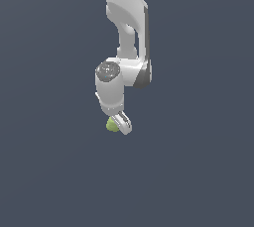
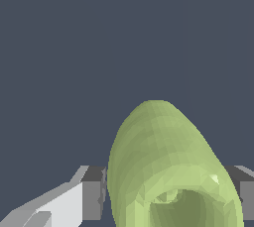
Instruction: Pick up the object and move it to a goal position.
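Note:
The object (image 1: 111, 125) is a small yellow-green rounded lump, sitting at the tip of my white gripper (image 1: 119, 123), toward the exterior view's left side of it. The wrist view shows the object (image 2: 158, 161) very large, with a hollow at its near end. It fills the gap between the two fingers of the gripper (image 2: 168, 194). One grey finger pad (image 2: 94, 194) meets one side of the object and the other finger (image 2: 245, 196) meets the opposite side, so the gripper is shut on it. Whether it rests on the floor or hangs above it cannot be told.
The white arm (image 1: 126, 28) comes down from the top of the exterior view to the wrist (image 1: 110, 85). Around it lies a plain dark blue-grey surface (image 1: 198, 171) with nothing else showing on it.

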You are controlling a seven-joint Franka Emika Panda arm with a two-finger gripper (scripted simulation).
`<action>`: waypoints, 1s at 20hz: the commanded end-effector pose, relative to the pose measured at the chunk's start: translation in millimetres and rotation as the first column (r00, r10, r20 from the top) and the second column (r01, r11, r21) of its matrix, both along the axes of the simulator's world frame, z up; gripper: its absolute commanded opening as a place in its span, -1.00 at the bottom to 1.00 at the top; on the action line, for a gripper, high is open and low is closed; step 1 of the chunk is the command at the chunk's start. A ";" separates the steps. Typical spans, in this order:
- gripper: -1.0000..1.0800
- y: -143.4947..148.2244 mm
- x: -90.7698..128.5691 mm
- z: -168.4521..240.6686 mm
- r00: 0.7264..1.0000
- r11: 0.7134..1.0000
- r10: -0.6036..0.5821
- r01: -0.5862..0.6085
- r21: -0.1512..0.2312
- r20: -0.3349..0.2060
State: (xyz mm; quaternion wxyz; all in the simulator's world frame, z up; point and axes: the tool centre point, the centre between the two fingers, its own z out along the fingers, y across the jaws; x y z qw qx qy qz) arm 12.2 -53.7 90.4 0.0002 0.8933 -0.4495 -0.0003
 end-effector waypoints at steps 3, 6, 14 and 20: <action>-1.00 19.2 -4.1 29.1 1.000 1.000 0.001 -0.001 0.000 0.001; -1.00 36.1 -8.1 55.4 1.000 1.000 0.000 0.000 0.000 0.001; -1.00 90.4 -20.2 139.9 1.000 1.000 0.000 0.000 -0.001 0.001; -1.00 131.3 -28.2 203.3 1.000 1.000 -0.001 0.001 -0.003 0.001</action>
